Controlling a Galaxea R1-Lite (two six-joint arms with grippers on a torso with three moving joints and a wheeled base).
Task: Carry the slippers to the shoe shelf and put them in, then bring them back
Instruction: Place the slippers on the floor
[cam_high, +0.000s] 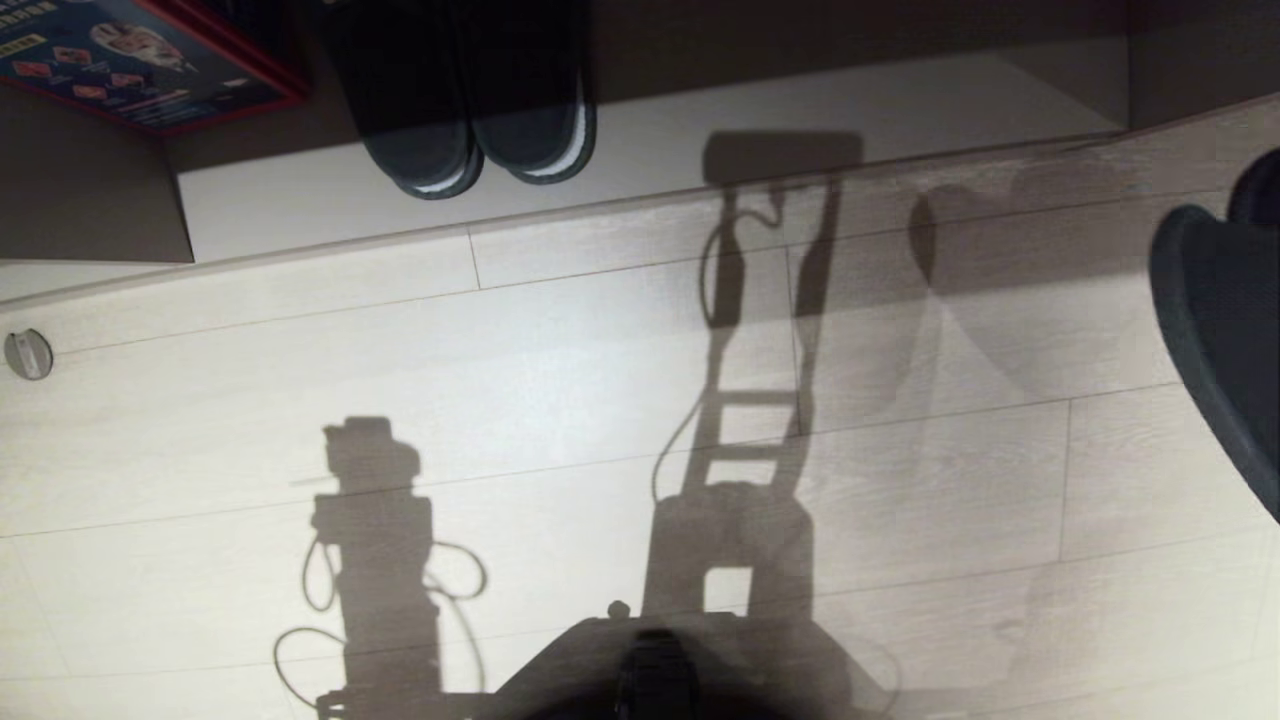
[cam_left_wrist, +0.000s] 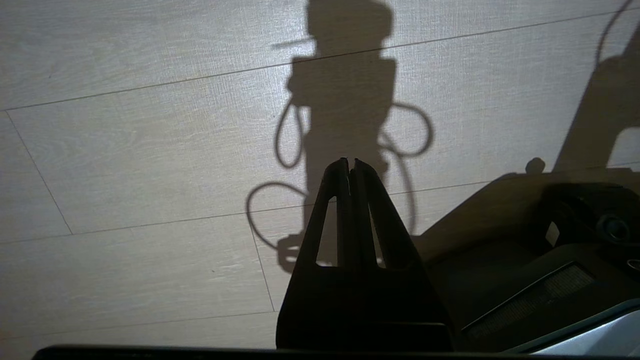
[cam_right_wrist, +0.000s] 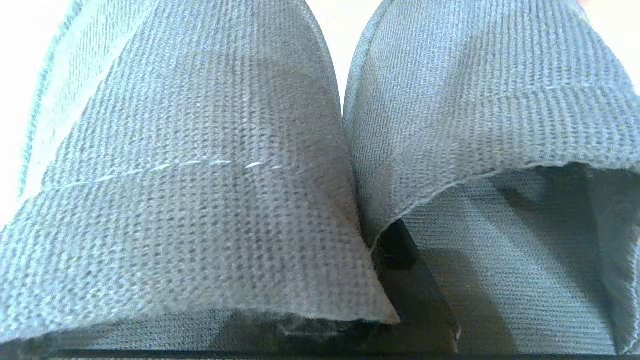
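Note:
The slippers (cam_right_wrist: 190, 175), a grey-blue knit pair, fill the right wrist view side by side with their toes pointing away. My right gripper (cam_right_wrist: 372, 245) is shut on their two inner edges, pinched together. One dark finger (cam_right_wrist: 400, 255) shows inside the opening of one slipper; the other finger is hidden under the fabric. The shoe shelf (cam_high: 850, 110) runs along the top of the head view as a pale board under a dark recess. My left gripper (cam_left_wrist: 350, 162) hangs shut and empty over the floor beside the base.
A darker pair of slippers with white sole edges (cam_high: 480, 130) stands in the shelf. A red and blue box (cam_high: 140, 60) sits at its left. A dark rounded shape (cam_high: 1220, 320) juts in at the right edge. Pale plank floor (cam_high: 560, 380) carries my shadows.

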